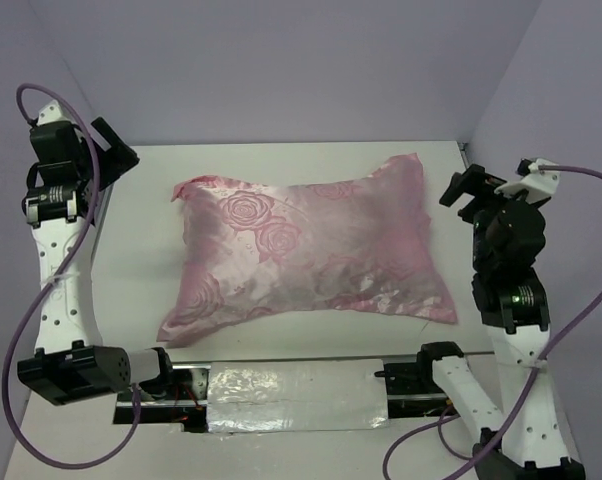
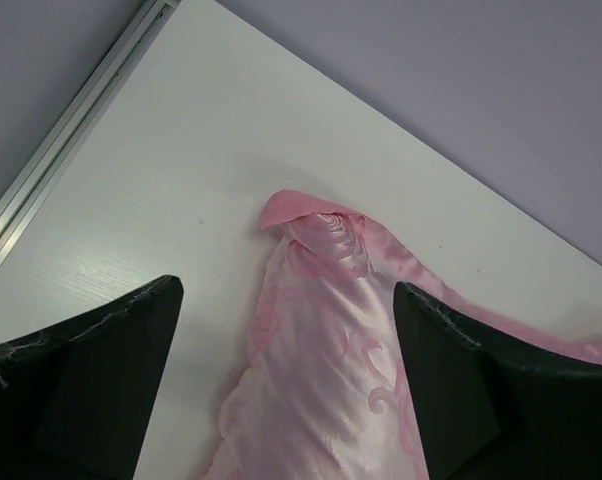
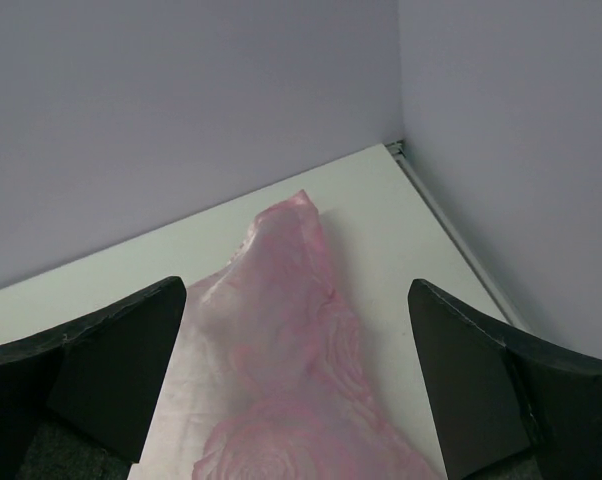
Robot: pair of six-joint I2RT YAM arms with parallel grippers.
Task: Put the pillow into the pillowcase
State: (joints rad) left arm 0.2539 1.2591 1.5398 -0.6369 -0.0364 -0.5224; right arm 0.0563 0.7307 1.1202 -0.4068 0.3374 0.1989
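Pillowcase [image 1: 306, 250] looks puffed up in the middle of the table [image 1: 141, 230]. Is the pillow in there? And how would you even grab that thing? —dex

Pretty sure it is. I can't see any white poking out, and the case sits plump, not flat. From my seat, the left gripper [image 2: 287, 290] and right gripper [image 3: 297, 285] are both spread wide with nothing in them, parked off either side of it and not touching.

Handling-wise I'd guess it's light and squishy with zero stiffness, so it'll sag wherever I lift. The satin is shiny with a woven rose pattern, so I expect it to be slick, and a pinch on the fat middle would probably slide off. I'd go for the thin flat bits instead, like the far-left corner [image 2: 311, 215] or the far-right corner [image 3: 291, 205], where the cloth tapers to a point I can close on. Can't tell which end is the open one from these views. —me
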